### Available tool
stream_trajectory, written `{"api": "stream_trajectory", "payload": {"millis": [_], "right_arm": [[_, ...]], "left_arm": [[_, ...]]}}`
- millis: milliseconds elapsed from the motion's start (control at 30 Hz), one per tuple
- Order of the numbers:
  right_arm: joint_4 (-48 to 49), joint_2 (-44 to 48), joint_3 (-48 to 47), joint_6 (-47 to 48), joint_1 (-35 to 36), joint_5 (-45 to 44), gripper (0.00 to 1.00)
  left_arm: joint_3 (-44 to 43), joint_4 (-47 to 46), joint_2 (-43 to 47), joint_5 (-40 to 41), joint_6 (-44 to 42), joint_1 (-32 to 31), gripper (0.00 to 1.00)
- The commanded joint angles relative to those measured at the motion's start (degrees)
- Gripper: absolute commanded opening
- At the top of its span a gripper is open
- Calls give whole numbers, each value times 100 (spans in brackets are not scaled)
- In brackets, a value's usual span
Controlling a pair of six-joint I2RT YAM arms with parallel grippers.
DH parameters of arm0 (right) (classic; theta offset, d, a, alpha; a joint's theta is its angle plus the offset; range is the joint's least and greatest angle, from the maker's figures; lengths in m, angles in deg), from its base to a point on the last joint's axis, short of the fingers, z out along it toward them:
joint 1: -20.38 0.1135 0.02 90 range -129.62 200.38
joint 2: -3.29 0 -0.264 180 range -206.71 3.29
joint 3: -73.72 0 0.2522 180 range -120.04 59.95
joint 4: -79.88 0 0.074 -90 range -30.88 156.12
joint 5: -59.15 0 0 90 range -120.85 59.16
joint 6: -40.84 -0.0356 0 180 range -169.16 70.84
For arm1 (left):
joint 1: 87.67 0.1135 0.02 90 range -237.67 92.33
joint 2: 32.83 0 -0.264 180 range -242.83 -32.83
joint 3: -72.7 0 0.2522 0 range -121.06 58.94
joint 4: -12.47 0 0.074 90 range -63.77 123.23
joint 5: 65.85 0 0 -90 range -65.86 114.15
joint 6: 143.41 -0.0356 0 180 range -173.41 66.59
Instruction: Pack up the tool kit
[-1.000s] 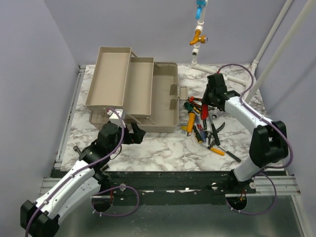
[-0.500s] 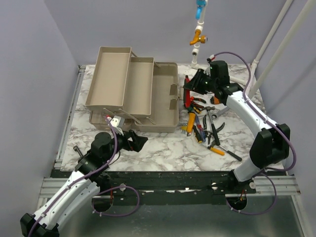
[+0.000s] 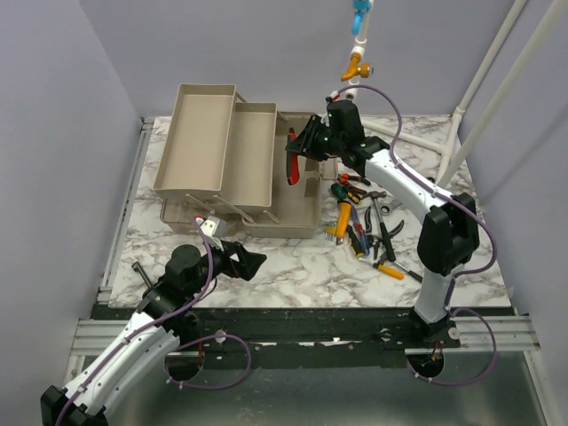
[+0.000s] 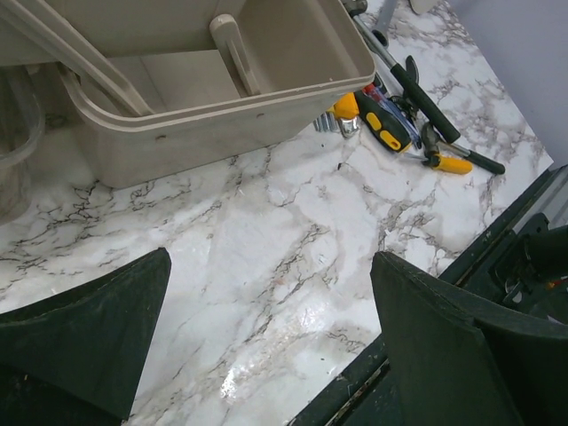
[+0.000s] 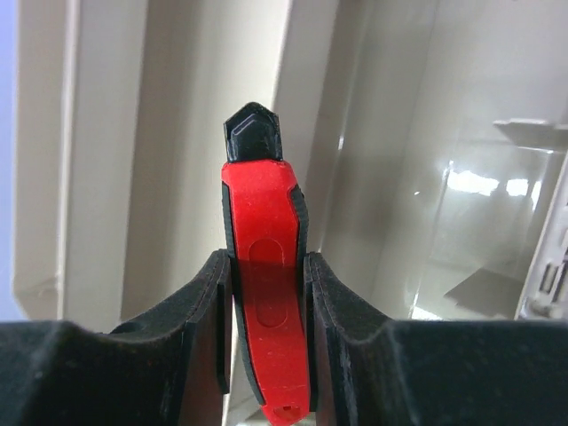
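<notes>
White arms [image 3: 133, 342], black joints [image 3: 444, 240]; purple cables [image 3: 373, 88].

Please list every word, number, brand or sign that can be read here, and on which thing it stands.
None can be read.
The red tool shows only a plain oval groove; the toolbox looks bare; any marks on the loose tools are too small.

Overhead camera looks down; wrist cameras closely share the toolbox [image 3: 253, 160].

toolbox [image 3: 266, 177] looks like matt beige plastic, table [image 4: 293, 240] is glossy marble-look, red tool handle [image 5: 264, 302] smooth plastic
</notes>
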Motion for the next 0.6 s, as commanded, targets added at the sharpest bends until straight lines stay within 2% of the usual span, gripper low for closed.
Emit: {"api": "stream_trajectory", "payload": {"millis": [0, 333, 567], "right_arm": [[-62, -545, -262, -188, 115, -755, 1], [-71, -1544, -616, -216, 487, -1392, 1], [-626, -2384, -1349, -112, 733, -2029, 3]], "left_arm": [[188, -186, 255, -219, -52, -33, 98], [317, -268, 488, -220, -31, -34, 99], [357, -255, 620, -204, -23, -33, 98]]}}
